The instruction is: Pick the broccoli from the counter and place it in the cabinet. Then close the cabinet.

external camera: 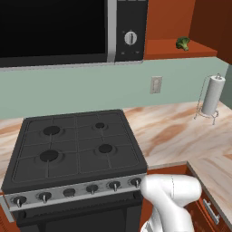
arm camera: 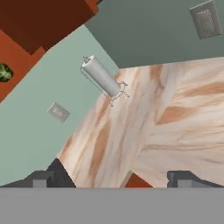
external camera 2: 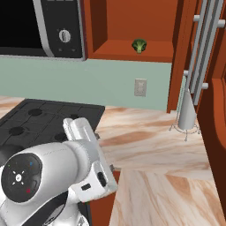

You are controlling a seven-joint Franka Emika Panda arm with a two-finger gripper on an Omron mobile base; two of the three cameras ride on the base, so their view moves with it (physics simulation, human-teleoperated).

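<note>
Broccoli (external camera: 183,43) sits upright on the shelf floor of the orange-red cabinet (external camera: 172,49), near the middle of its width, beside the microwave (external camera: 72,29); cabinet door (external camera 2: 211,53) stands open, seen edge-on with its silver bar handle in the right base view. Below it, pale marbled surface (external camera: 172,131) carries a paper-towel roll (external camera: 212,95) on a wire stand in the corner, a wall outlet (external camera: 156,84) on the green backsplash, black four-burner stove (external camera: 74,147) to the left. Hand (arm camera: 113,179) hangs over the surface, well apart from the broccoli, fingertips (arm camera: 183,178) spread wide with nothing between them.
</note>
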